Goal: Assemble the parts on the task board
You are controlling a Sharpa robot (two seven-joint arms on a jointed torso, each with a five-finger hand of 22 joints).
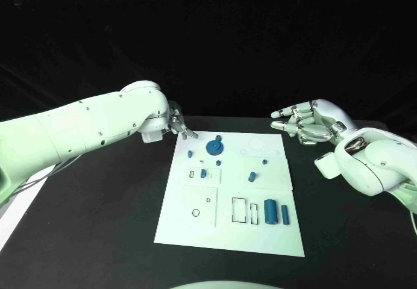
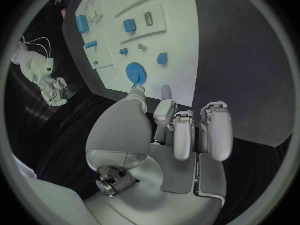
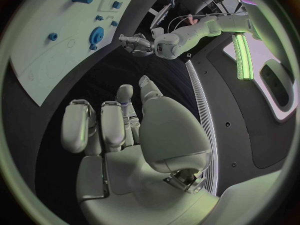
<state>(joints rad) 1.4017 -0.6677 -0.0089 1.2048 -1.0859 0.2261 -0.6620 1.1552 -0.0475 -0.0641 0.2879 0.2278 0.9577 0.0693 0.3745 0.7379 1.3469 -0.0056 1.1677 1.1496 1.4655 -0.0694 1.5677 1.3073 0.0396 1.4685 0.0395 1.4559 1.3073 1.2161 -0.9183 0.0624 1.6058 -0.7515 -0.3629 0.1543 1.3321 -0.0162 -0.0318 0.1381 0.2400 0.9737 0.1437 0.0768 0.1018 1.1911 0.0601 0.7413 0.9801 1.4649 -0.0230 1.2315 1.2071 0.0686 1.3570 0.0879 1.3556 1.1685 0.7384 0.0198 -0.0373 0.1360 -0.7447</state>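
Left hand [image 1: 178,125] hovers at the far left corner of the white board [image 1: 261,238], at about eleven o'clock from the board's middle, fingers loosely apart and holding nothing; in the left wrist view [image 2: 169,130] its fingertips [image 2: 165,92] hang just short of the board's edge, close to the blue gear. Right hand [image 1: 308,125] floats over the black desk [image 1: 96,223] off the board's far right corner, at about one o'clock, fingers half curled but apart, empty as well, and well clear of the board.

On the board itself, nearest the robot, a large blue cylinder [image 1: 272,211] and a thinner blue pin [image 1: 284,214] lie side by side at about five o'clock, next to outlined slots. Farther on, a small blue peg [image 1: 252,177] lies right of centre and another blue piece [image 1: 203,173] stands left of centre. Farthest away, the blue gear [image 1: 214,146] sits at about twelve o'clock, just beside the left hand's fingertips.
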